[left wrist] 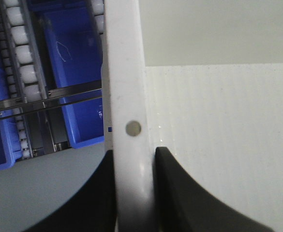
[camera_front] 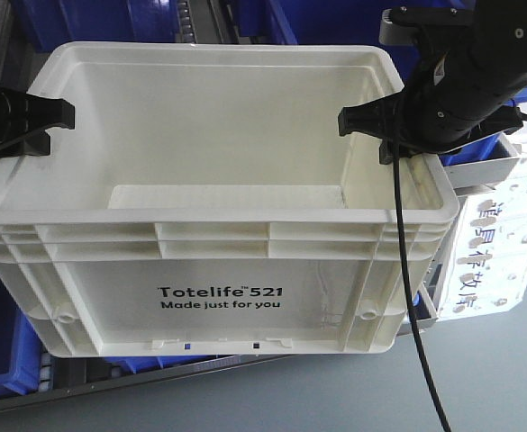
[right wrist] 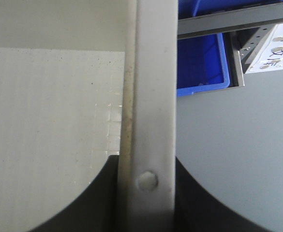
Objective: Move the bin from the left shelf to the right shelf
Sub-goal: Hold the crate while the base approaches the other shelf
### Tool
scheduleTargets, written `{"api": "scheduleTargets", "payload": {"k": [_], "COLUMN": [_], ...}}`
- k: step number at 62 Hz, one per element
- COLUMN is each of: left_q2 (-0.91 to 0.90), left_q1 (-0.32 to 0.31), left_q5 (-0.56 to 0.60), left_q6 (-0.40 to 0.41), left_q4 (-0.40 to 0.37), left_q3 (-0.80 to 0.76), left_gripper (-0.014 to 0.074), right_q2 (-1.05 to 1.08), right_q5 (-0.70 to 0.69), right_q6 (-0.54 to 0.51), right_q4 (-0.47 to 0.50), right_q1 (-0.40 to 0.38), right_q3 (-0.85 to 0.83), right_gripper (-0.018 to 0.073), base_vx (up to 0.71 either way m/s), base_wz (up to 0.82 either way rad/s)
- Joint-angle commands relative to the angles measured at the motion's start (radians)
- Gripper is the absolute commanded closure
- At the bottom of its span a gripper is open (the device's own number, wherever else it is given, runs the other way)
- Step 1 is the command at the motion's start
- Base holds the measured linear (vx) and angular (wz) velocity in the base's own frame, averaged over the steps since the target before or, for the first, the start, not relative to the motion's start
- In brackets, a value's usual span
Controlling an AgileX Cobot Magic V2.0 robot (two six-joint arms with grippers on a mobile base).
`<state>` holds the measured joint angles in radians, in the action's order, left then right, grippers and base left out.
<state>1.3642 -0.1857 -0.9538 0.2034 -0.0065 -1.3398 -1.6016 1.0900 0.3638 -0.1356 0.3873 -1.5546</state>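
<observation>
As left hand [camera_front: 58,128] and right hand [camera_front: 364,135] pinch opposite walls, bin [camera_front: 218,270] between

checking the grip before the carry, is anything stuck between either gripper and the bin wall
Nothing visible. The left gripper and right gripper each have jaws straddling a side wall of the bin, pressed onto bare plastic.
</observation>
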Motion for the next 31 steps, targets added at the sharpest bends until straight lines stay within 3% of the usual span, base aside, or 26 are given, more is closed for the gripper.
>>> {"api": "scheduleTargets", "payload": {"k": [1,31], "left_q2": [-0.042,-0.042], "left_q1": [0.001,0.001], "left_q5": [0.09,0.09], "left_q6": [-0.015,-0.015], "left_q4": [0.026,0.026], "left_q3": [-0.039,-0.039], "left_gripper": [0.0602,0.0602], "right_q2": [0.053,0.053], "right_q5": [-0.081,-0.081], "right_q6": [-0.004,-0.004], "right_q4": [-0.07,-0.07], "right_q1": [-0.007,-0.007], "right_q3": [-0.038,-0.038], "right_gripper": [0.0538,0.0538], "base_vx": [-0.01,-0.01], "base_wz": [0.33,0.26]}}
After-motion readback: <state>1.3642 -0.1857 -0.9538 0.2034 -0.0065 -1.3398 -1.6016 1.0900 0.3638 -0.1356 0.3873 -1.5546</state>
